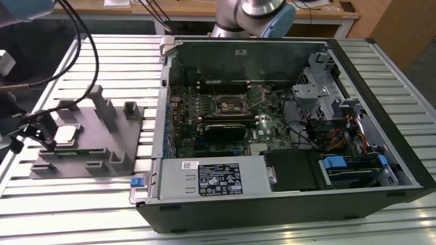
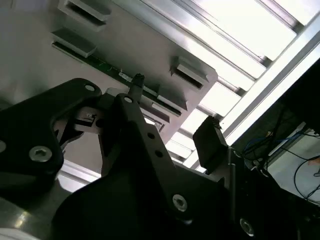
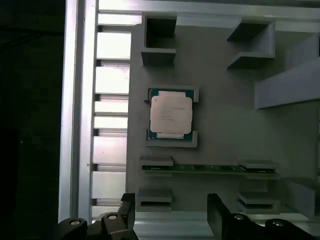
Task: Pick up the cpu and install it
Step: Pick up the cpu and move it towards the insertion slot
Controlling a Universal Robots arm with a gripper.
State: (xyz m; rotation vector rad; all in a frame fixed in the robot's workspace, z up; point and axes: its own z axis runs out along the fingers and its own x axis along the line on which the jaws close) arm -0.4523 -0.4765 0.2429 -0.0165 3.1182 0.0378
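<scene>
The pincer (image 3: pixel 172 220) hangs low over a flat matte-grey fixture plate (image 3: pixel 220 115). Its two dark, blunt fingers (image 3: pixel 218 212) are spread wide with nothing between them. They grip nothing and touch nothing.

The cpu (image 3: pixel 171 115) lies flat on the plate, ahead of the fingertips and roughly in line with the gap between them. It is a small square chip with a pale, dull-silver metal lid and a thin blue-green rim showing around it. Two low grey lips of the plate hold it on opposite edges.

Between the pincer and the chip, a thin green circuit strip (image 3: pixel 207 169) stands on edge in paired grey slots, apart from the fingers. In the second wrist view the pincer's black, smooth links carry hex-head screws.

In the exterior view the cpu (image 1: pixel 65 133) sits just beside the pincer (image 1: pixel 38 133), on its side toward the computer case (image 1: pixel 272 212). The plate (image 1: pixel 89 148) bristles with upright blocky ribs and rests on a table (image 1: pixel 81 204) of ribbed aluminium slats.

The case lies open well apart from the pincer, toward the exterior view's right. It has black sheet-metal walls, a green board with a square metal-framed socket (image 1: pixel 228 104) and a silver box (image 1: pixel 211 177) with a white label.
</scene>
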